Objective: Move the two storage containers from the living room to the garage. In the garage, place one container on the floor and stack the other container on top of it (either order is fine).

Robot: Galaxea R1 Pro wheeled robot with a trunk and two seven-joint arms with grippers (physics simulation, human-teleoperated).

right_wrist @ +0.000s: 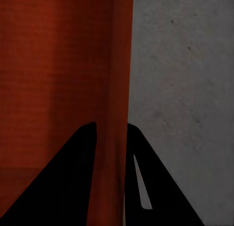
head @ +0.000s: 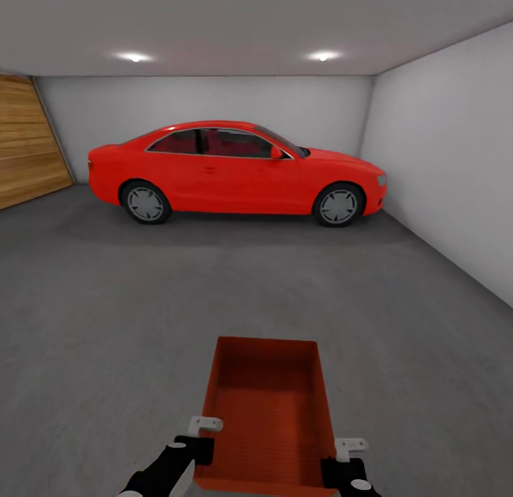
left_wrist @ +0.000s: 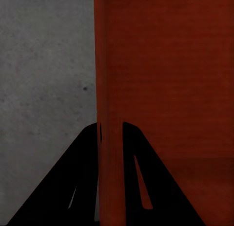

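Holding an orange-red storage container [head: 265,411] between both hands over the garage floor [head: 107,326].

Head view: the left hand [head: 194,440] and right hand [head: 342,460] clamp the bin's opposite long walls near its close end; a red car [head: 235,170] stands well beyond, by the white back wall, with a wooden door [head: 28,147] at the left.
Left wrist view: the left hand [left_wrist: 111,133] has its black fingers [left_wrist: 141,167] closed on the container [left_wrist: 165,80] wall, grey concrete floor [left_wrist: 44,65] beside it.
Right wrist view: the right hand [right_wrist: 111,133] pinches the container [right_wrist: 58,65] wall likewise, above the floor [right_wrist: 185,80].
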